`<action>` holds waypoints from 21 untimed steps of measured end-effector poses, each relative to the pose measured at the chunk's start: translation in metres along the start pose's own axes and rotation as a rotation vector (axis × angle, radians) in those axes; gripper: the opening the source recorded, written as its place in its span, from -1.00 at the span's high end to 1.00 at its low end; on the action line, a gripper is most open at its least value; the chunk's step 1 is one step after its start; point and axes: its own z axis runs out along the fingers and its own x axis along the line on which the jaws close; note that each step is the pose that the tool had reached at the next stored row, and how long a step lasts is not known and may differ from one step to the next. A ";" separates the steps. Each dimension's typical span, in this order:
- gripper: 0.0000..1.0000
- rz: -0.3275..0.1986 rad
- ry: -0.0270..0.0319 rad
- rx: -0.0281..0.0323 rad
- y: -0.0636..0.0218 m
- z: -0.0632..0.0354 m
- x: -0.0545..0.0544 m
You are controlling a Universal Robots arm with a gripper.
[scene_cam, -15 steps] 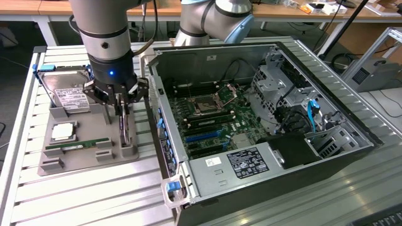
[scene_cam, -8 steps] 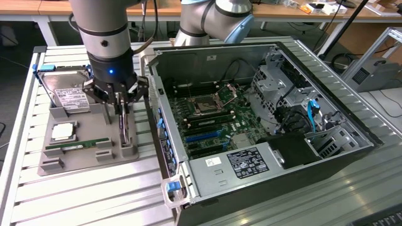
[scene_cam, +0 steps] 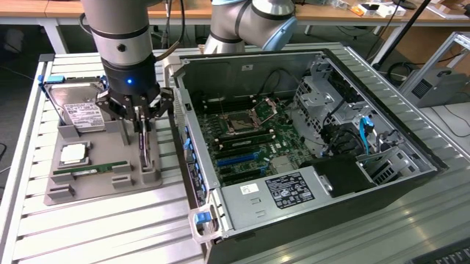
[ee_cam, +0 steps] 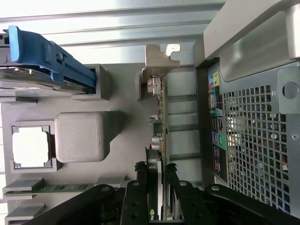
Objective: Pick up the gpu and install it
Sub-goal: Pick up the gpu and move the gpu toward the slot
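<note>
The gripper (scene_cam: pixel 145 131) pinches the gpu (scene_cam: pixel 147 157) from straight above, the card standing on edge in its tray (scene_cam: pixel 96 190), long axis running alongside the case (scene_cam: pixel 220 69).

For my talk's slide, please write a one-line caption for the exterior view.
Robot gripper at the gpu, which stands on edge in a gray tray beside the open computer case.

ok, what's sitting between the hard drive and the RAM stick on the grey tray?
A square silver processor chip in its own pocket lies between the hard drive and the RAM stick. The exterior view shows it.
</note>
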 end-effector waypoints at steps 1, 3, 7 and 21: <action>0.47 0.000 0.0000 0.0001 0.0000 -0.0005 0.000; 0.47 0.000 0.0000 0.0000 0.0000 -0.0014 0.000; 0.47 0.000 0.0000 0.0000 0.0001 -0.0037 0.000; 0.47 0.000 0.0000 0.0000 0.0004 -0.0135 0.000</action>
